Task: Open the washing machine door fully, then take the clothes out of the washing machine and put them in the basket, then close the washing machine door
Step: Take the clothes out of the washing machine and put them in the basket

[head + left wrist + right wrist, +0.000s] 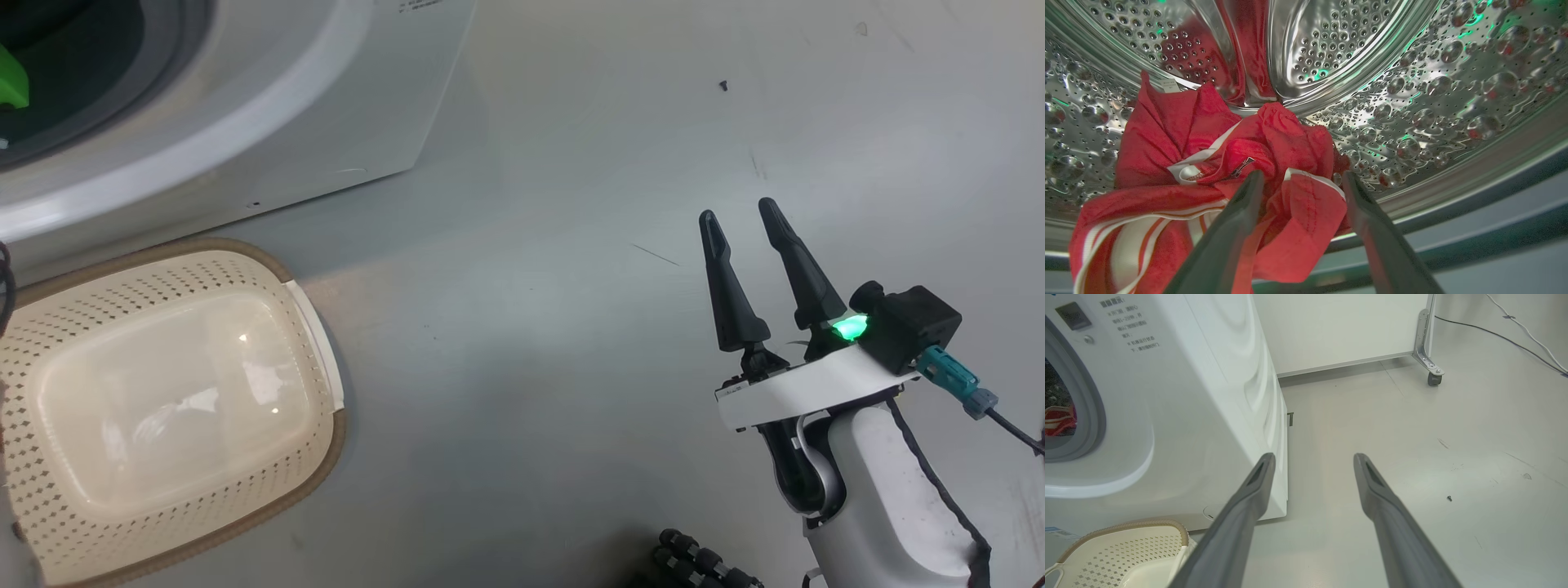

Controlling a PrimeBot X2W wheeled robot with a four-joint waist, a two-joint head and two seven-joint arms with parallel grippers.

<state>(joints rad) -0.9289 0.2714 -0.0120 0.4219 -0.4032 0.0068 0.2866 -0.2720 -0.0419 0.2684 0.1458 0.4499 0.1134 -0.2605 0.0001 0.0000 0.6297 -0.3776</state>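
Inside the washing machine (pixel 269 106), the left gripper (pixel 1302 176) stood open, its fingers either side of a fold of the red clothes (pixel 1167 134) in the drum (pixel 1433 81). The right gripper (pixel 737 211) hung open beside the machine, the basket (pixel 163 392) just in front of it

The floor (pixel 1412 428) is pale grey, smooth and faintly glossy under even light. In the right wrist view a white partition panel (pixel 1339 326) stands at twelve o'clock. Its metal corner bracket (pixel 1423 339) ends in a small caster (pixel 1433 379) at one o'clock. Thin cables (pixel 1494 332) trail over the floor at two o'clock. Faint scuffs and a small dark speck (pixel 1449 498) mark it at four o'clock.
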